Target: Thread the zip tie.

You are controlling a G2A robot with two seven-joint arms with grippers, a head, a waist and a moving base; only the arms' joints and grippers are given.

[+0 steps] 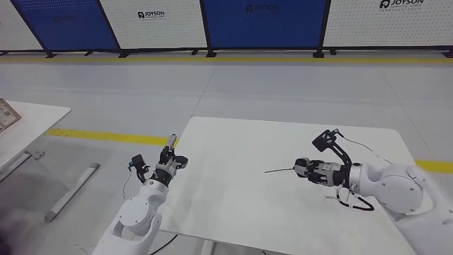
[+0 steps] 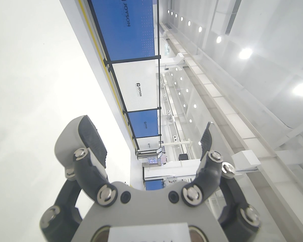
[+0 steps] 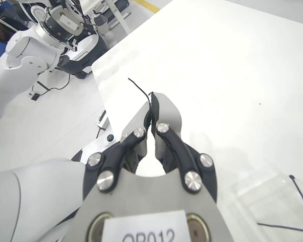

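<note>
A thin black zip tie [image 3: 139, 88] sticks out from between the tips of my right gripper [image 3: 151, 101], which is shut on it. In the top view the zip tie [image 1: 278, 171] points left from the right gripper [image 1: 300, 168], above the right half of the white table [image 1: 233, 205]. My left gripper [image 2: 147, 124] is open with nothing between its fingers and points level and forward. It stands at the table's left edge [image 1: 175, 151], well apart from the zip tie.
A clear plastic sheet or tray [image 3: 265, 202] lies on the table close to the right arm, with another black zip tie [image 3: 301, 197] on it. A second white table [image 1: 28, 124] stands far left. Blue and white partition panels [image 1: 262, 7] line the back.
</note>
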